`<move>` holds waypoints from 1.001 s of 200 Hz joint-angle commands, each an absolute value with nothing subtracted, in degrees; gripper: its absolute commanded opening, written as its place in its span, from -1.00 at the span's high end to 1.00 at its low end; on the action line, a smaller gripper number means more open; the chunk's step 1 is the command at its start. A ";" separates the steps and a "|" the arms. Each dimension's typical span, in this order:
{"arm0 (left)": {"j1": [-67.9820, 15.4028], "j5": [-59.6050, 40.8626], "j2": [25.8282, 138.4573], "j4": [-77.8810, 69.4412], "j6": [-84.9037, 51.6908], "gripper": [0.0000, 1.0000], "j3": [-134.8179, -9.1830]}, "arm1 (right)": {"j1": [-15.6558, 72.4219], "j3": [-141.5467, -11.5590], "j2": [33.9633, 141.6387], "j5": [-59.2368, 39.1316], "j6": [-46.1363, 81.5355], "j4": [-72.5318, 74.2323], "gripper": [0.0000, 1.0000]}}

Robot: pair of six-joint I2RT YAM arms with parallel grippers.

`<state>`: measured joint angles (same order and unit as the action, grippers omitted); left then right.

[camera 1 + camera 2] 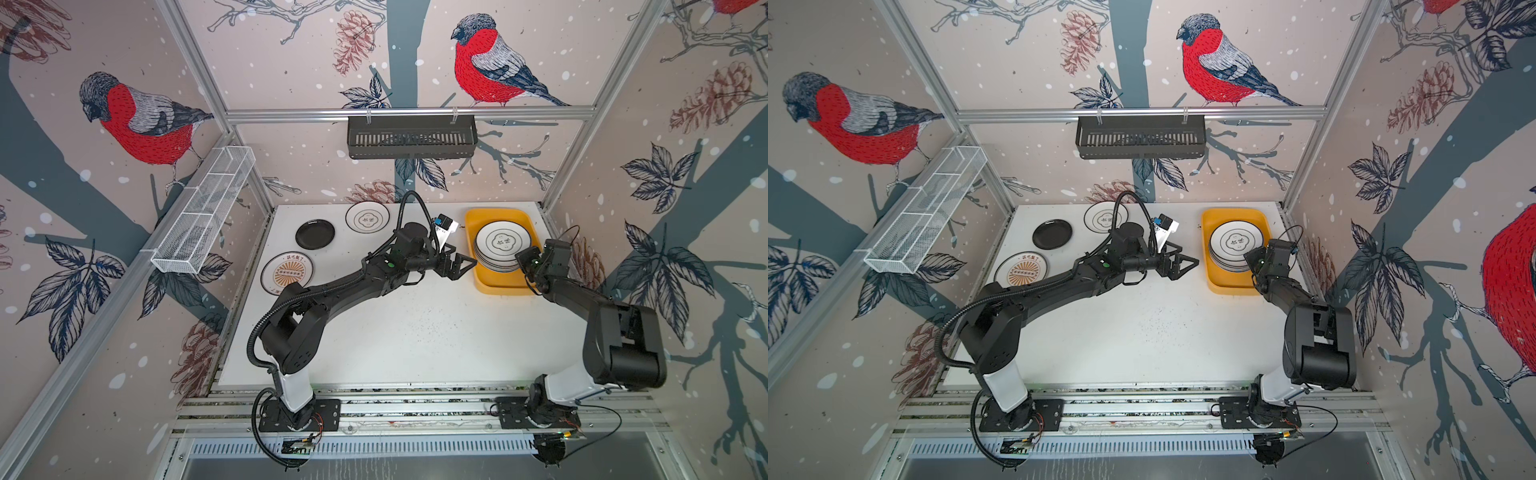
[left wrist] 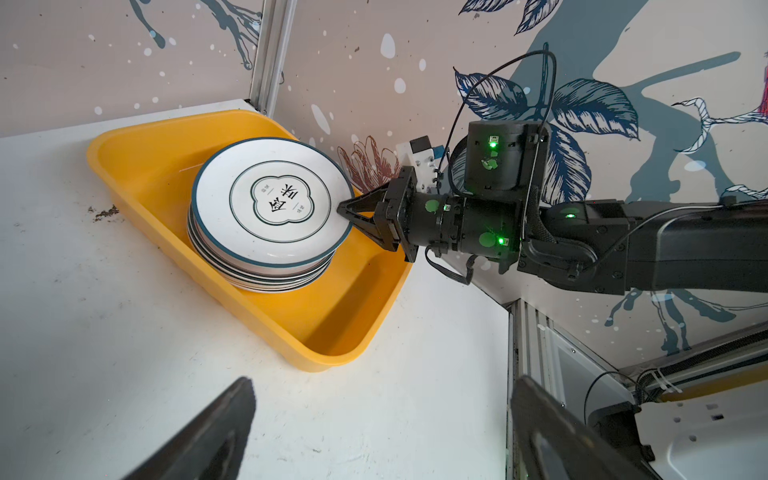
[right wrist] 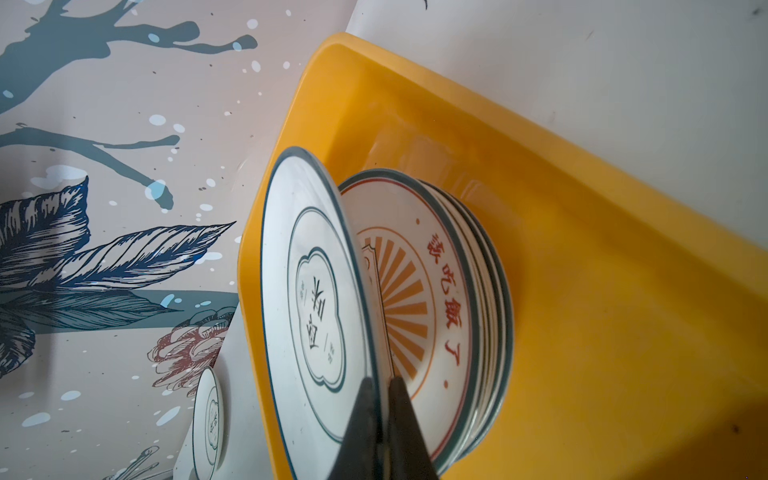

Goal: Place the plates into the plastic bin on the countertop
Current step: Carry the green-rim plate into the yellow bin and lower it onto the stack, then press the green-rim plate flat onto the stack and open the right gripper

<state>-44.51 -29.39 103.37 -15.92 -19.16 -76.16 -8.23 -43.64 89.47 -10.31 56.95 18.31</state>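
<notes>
Now | right hand [image 2: 343,206] pinching top plate [image 2: 270,199] rim over bin [image 2: 137,158] | left hand [image 1: 464,268] spread wide

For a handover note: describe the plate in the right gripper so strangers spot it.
Find the yellow bin at the countertop's far right, then the top plate of its stack. Unlike the loose quatrefoil plate, its rim is pinched by the right gripper, tilted off the sunburst plate below.

A yellow plastic bin [image 1: 498,287] stands far right on the white tabletop [image 1: 415,332] and holds a stack of plates [image 1: 489,264]. The right end effector [image 1: 524,258] sits at the near right rim of the top plate [image 1: 503,240]. The left end effector [image 1: 465,268], jaws spread, hangs just left of the bin. Far left lie a black plate [image 1: 315,234], a quatrefoil plate [image 1: 367,216] and a sunburst plate [image 1: 286,272].
</notes>
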 commanded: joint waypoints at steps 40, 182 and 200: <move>-44.62 -30.26 106.32 -14.58 -17.41 -0.92 -79.45 | -8.18 -45.78 93.02 -10.95 56.94 22.25 0.98; -44.56 -28.85 107.10 -11.97 -16.93 -0.92 -80.87 | -7.12 -47.76 95.09 -8.79 55.89 15.52 0.55; -44.52 -28.35 106.71 -11.57 -16.55 -0.92 -80.55 | -7.13 -47.98 95.03 -8.70 55.74 15.19 0.37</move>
